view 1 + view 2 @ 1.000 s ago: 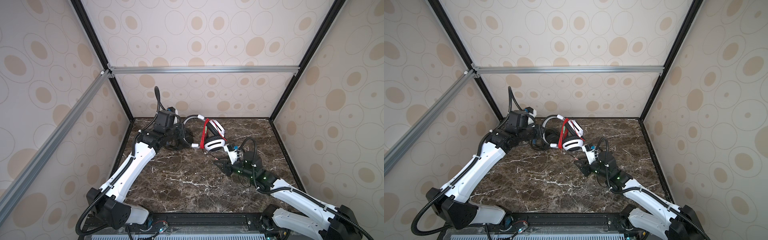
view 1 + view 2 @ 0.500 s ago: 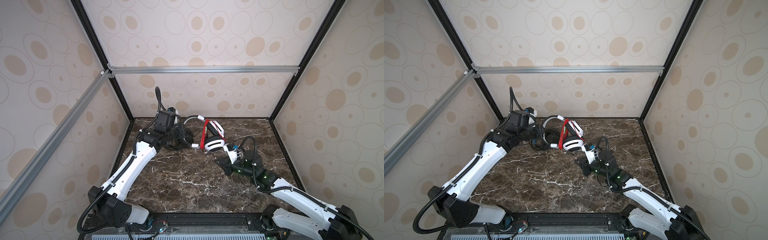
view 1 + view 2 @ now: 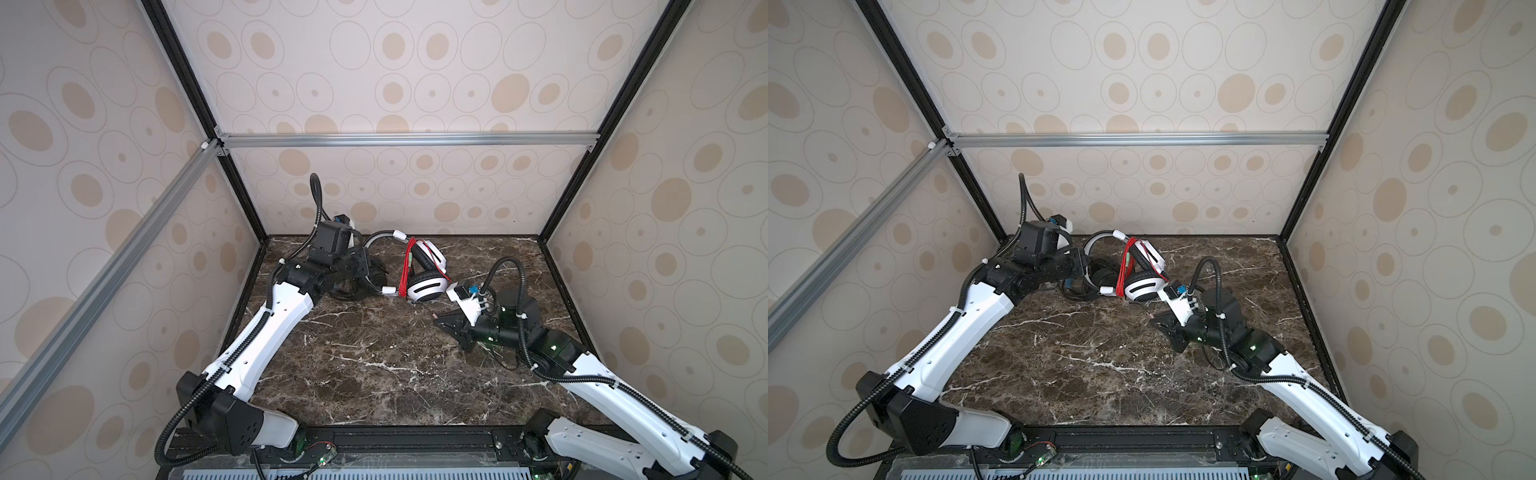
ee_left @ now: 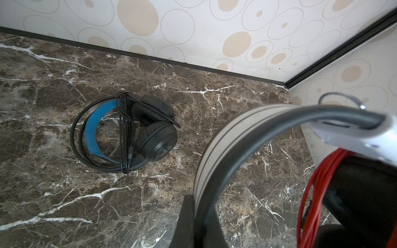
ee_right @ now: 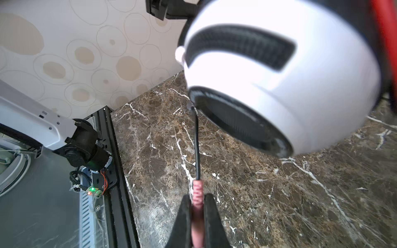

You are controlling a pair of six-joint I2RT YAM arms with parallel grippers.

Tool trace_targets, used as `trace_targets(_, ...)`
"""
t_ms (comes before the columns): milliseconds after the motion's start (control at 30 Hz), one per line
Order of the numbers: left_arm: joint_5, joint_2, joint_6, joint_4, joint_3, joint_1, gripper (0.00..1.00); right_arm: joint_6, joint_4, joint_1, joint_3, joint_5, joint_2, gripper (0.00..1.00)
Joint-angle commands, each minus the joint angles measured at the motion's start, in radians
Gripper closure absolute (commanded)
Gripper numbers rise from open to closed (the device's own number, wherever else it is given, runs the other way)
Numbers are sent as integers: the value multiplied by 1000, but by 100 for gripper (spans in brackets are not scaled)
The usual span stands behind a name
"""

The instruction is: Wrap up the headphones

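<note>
The white headset (image 3: 428,286), red cord (image 3: 405,266) bundled across it, is at the back of the surface (image 3: 374,361), its headband clamped in the left gripper (image 4: 200,208) jaws. From its ear cup a thin black stalk (image 5: 197,146) runs straight to the right gripper (image 5: 198,204), whose jaws pinch its pink tip. The black headset (image 4: 129,133) lies wrapped nearby.

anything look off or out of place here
Nothing spilled or broken. The white headset is not lying flat like the black headset: the left gripper is shut on its headband, holding it tilted. Its red cord is mostly looped across it, and a thin black stalk runs from the earcup to the right gripper, which pinches it.
</note>
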Motion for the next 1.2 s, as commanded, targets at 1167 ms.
trace_targets(1167,-82,-36,182,1,-68,-56,100,12,-571,82,946,549,632,100)
